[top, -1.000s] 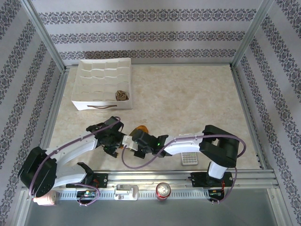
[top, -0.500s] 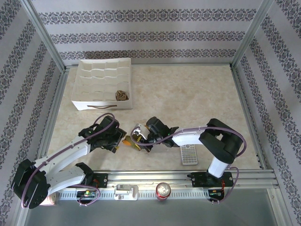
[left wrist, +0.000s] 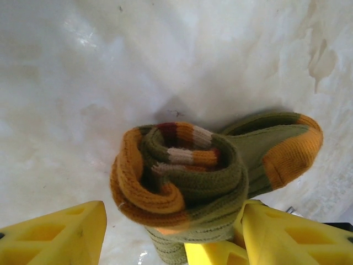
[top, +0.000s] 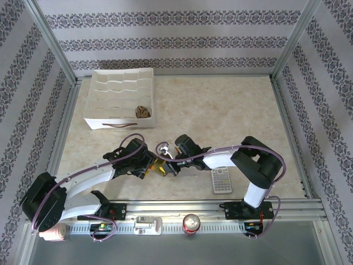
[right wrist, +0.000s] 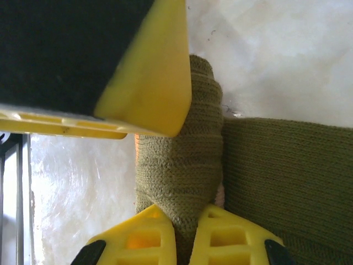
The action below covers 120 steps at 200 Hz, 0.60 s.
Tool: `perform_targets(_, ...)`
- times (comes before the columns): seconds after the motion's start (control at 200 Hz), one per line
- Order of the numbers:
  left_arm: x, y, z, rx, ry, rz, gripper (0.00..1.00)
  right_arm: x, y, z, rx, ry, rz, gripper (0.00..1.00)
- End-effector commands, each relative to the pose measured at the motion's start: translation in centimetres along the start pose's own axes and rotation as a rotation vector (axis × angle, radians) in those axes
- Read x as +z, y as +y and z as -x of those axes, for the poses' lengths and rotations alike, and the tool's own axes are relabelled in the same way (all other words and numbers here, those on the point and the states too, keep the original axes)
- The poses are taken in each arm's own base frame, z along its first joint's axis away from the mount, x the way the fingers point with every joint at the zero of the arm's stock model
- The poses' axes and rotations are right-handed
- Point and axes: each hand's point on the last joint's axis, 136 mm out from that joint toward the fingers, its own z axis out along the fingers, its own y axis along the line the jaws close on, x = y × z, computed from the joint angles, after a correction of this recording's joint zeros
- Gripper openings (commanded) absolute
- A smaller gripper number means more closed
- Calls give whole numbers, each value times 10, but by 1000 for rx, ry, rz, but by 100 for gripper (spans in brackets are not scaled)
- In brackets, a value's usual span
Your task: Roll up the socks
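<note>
Argyle sock (top: 143, 112), bundled into a ball, sits in the near right corner compartment of the white organizer box (top: 99, 122) at the far left of your bench (top: 220, 110). The box's other compartments look bare.

Your olive sock (left wrist: 209, 176) lies on the bench near the front edge, well apart from the box and between your two arms. From the left wrist you look into the end of the roll. The orange, white and dark red cuff stripes are coiled at its core, and an orange band wraps the outside. The orange toe points out to the right of that view, so the loose foot trails off that way. From overhead the bundle is too small to show its axis.

Your left gripper (left wrist: 174, 208) stands spread around the roll, with one yellow finger just clear on the left and the other against the right side. Your right gripper (right wrist: 182, 243) is clenched on a ribbed fold of the olive sock, which runs up from between its fingers.
</note>
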Motion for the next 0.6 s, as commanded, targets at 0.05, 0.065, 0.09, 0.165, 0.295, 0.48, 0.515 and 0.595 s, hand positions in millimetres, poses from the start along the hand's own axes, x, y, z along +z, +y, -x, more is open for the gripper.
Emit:
perform_targets(0.05, 3, -4, 0, -3, -12, -43, 65, -4, -37, -115, 265, 335, -171, 0)
perform_targets(0.065, 3, -4, 0, -2, -12, -43, 65, -5, -38, -115, 268, 336, -173, 0)
perform_targets(0.09, 3, -5, 0, -1, -13, -44, 65, -5, -38, -116, 274, 336, -177, 0)
perform_targets(0.165, 3, -6, 0, 2, -16, -44, 64, -7, -39, -117, 290, 338, -189, 0)
perform_targets(0.295, 4, -4, 1, 0, -22, -44, 63, -8, -38, -116, 323, 331, -188, 0)
perform_targets(0.48, 5, -8, 2, 10, -30, -59, 62, -7, -35, -119, 397, 328, -140, 0)
perform_targets(0.515, 5, -9, 2, 12, -32, -62, 62, -7, -35, -121, 415, 328, -127, 0)
perform_targets(0.595, 4, -10, 3, 19, -35, -66, 62, -7, -37, -125, 458, 328, -110, 0)
